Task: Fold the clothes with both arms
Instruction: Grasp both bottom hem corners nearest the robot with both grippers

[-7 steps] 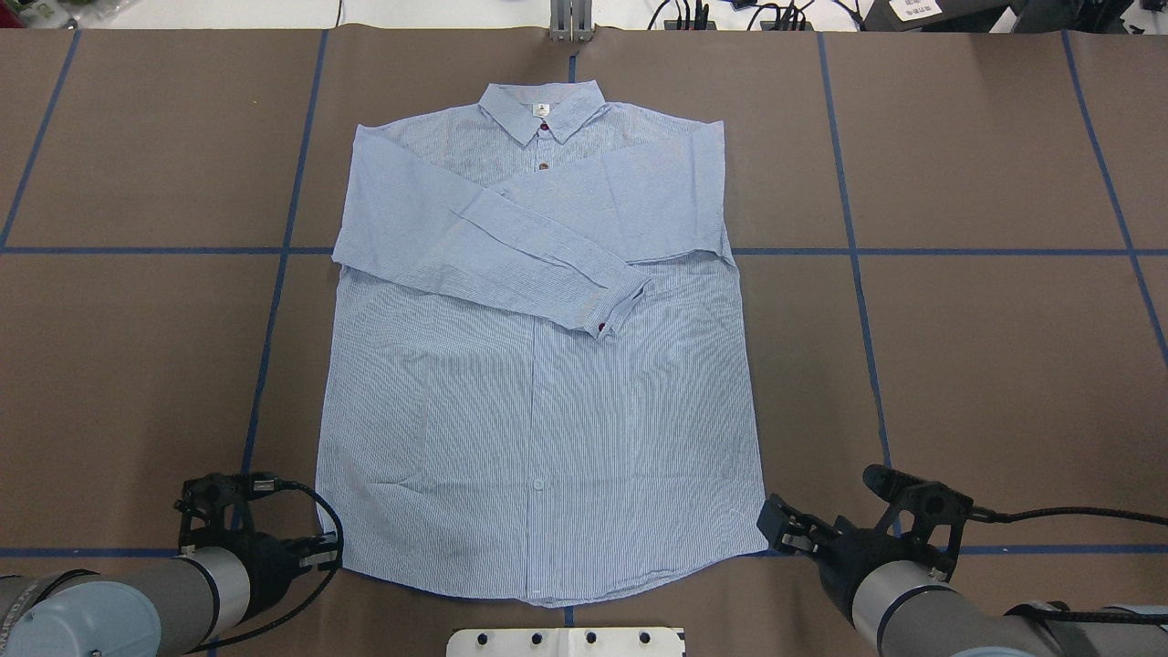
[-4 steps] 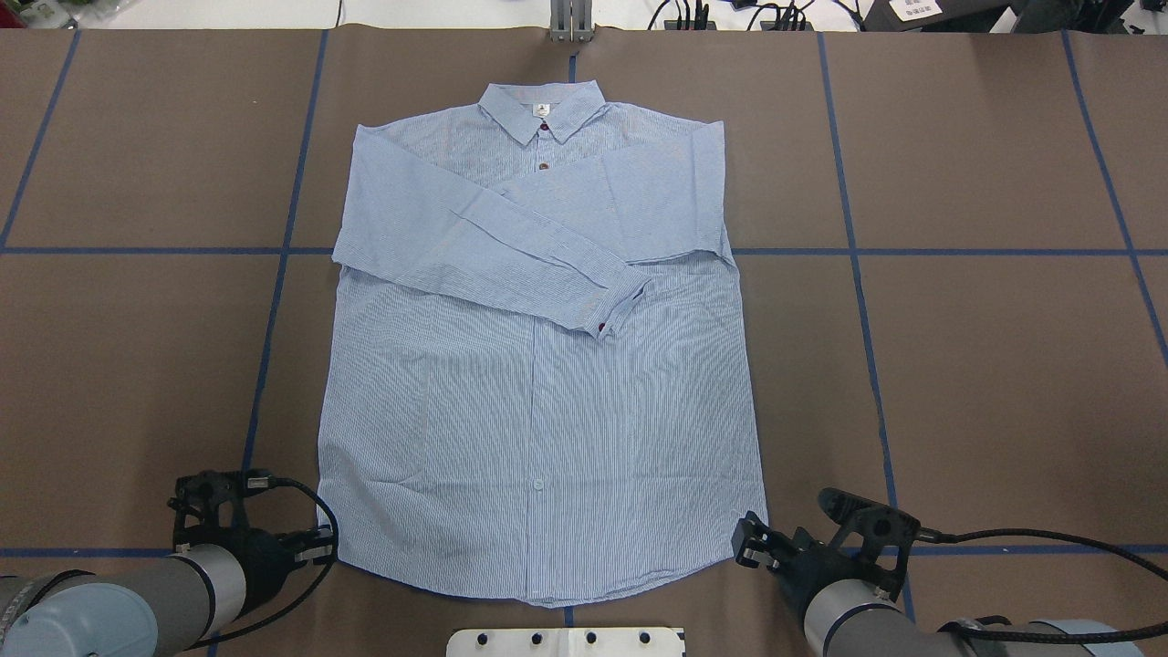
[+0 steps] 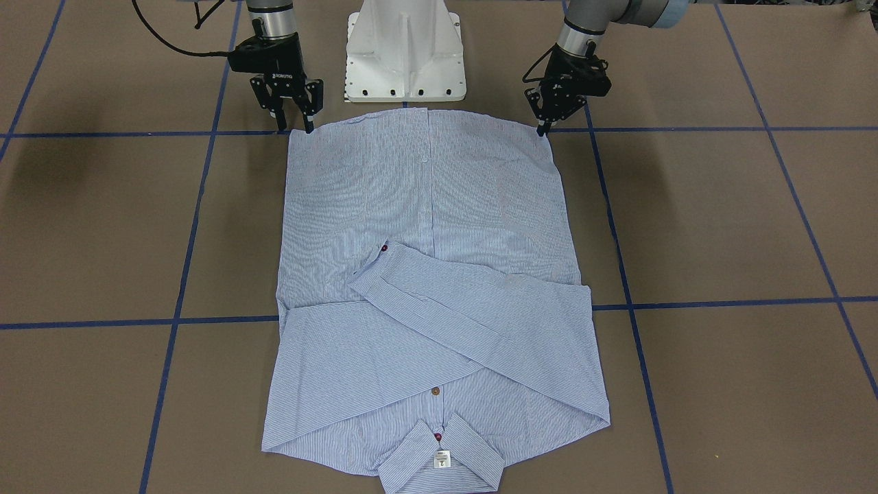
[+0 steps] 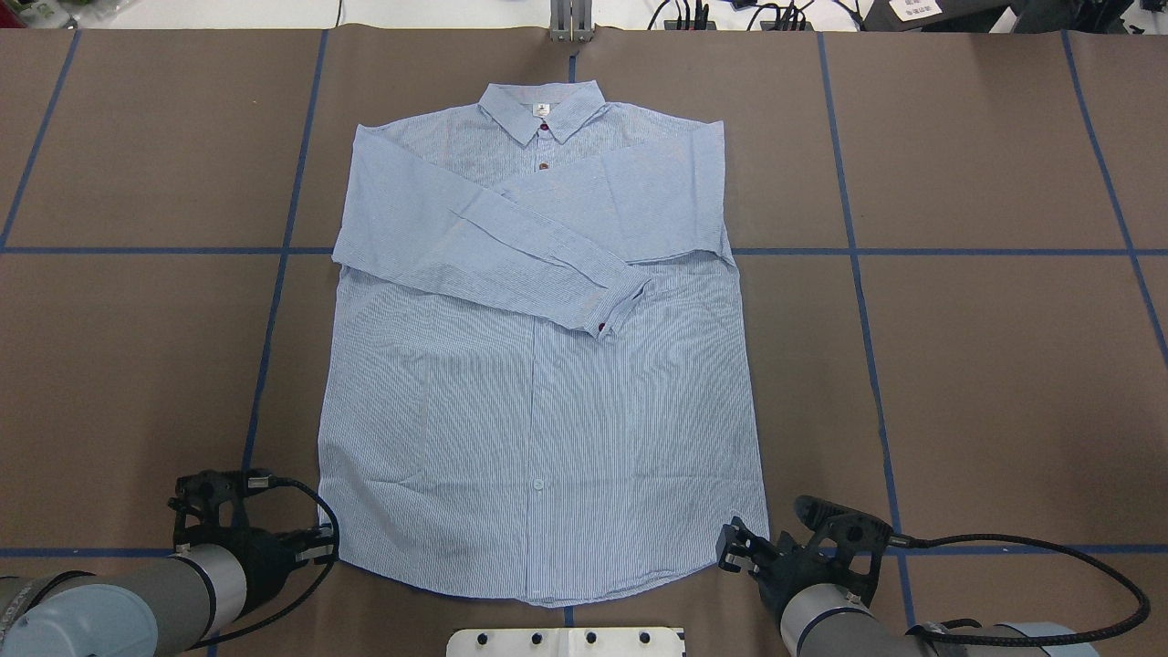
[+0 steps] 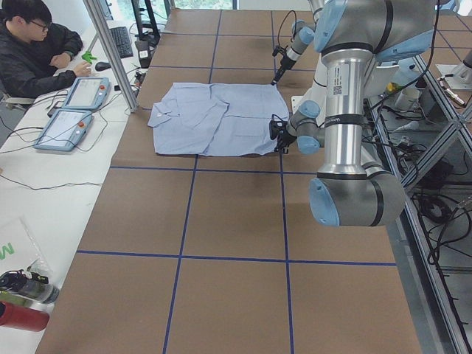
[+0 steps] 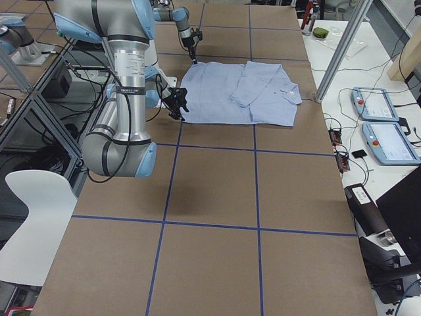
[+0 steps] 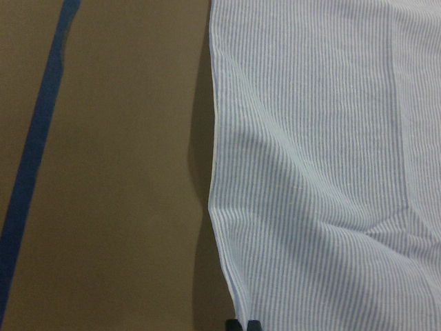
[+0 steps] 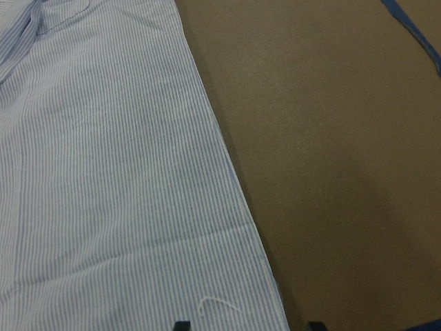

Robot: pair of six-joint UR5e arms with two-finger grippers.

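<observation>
The striped light blue shirt lies flat on the brown table, collar far from me, with both sleeves folded across its chest. My left gripper is at the hem's left corner. In the left wrist view its fingertips are pressed together on the shirt's edge, and in the front view it tapers to a point. My right gripper is at the hem's right corner. It is open, and in the right wrist view its fingertips straddle the shirt's edge. It also shows open in the front view.
The white pedestal base stands just behind the hem. Blue tape lines cross the table. A metal post stands past the collar. An operator sits by teach pendants at the far side.
My right gripper has moved left and down to the hem's right corner. My left gripper has shifted slightly at the left corner. The shirt has not moved.
</observation>
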